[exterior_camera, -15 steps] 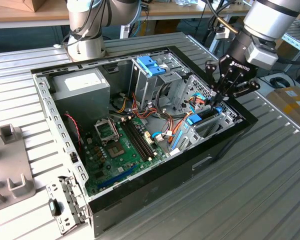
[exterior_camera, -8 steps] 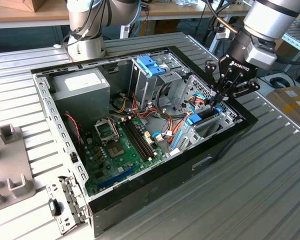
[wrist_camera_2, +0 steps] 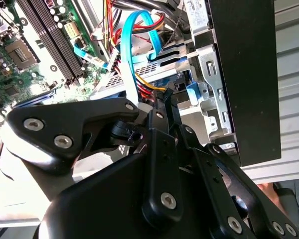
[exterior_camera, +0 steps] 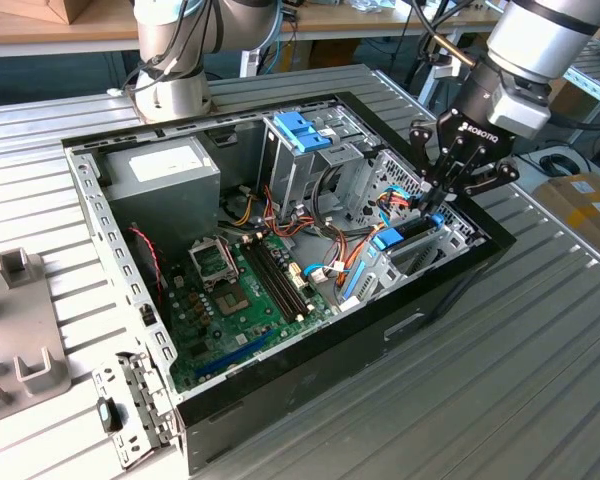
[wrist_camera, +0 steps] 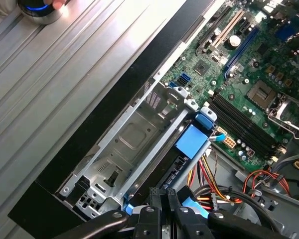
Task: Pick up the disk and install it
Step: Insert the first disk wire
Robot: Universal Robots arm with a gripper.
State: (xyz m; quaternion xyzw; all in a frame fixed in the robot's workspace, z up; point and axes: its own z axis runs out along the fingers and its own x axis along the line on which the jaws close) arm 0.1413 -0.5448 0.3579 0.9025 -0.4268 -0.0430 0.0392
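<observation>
- Open computer case (exterior_camera: 280,390) lying on its side on a ribbed metal worktop (exterior_camera: 540,380), green motherboard (exterior_camera: 250,290) exposed inside.
- Claw (exterior_camera: 435,205) lowered over the drive bay at the case's corner toward the exterior view's right, black fingers (exterior_camera: 450,170) pointing down into it.
- Fingers drawn close together in both wrist views, tips (wrist_camera: 162,195) meeting at the end of the dark drive edge; whether they actually pinch it cannot be told.
- Disk (exterior_camera: 412,232) sitting on edge in the silver bay (wrist_camera: 134,144), dark body mostly sunk between the metal walls, light-blue carrier pieces at its two ends.
- In the second wrist view, claw (wrist_camera_2: 164,102) tip against the bay's metal bracket (wrist_camera_2: 212,74), a blue ribbon cable (wrist_camera_2: 134,45) looping just beyond it.
- Bundle of red, yellow and orange wires (wrist_camera: 209,179) just beside the disk's end, near the claw.
- Second, deeper-blue latch (exterior_camera: 302,130) on the taller cage (exterior_camera: 300,170) farther back in the case, well apart from the claw.
- Grey power supply (exterior_camera: 165,175) in the far corner toward the exterior view's left.
</observation>
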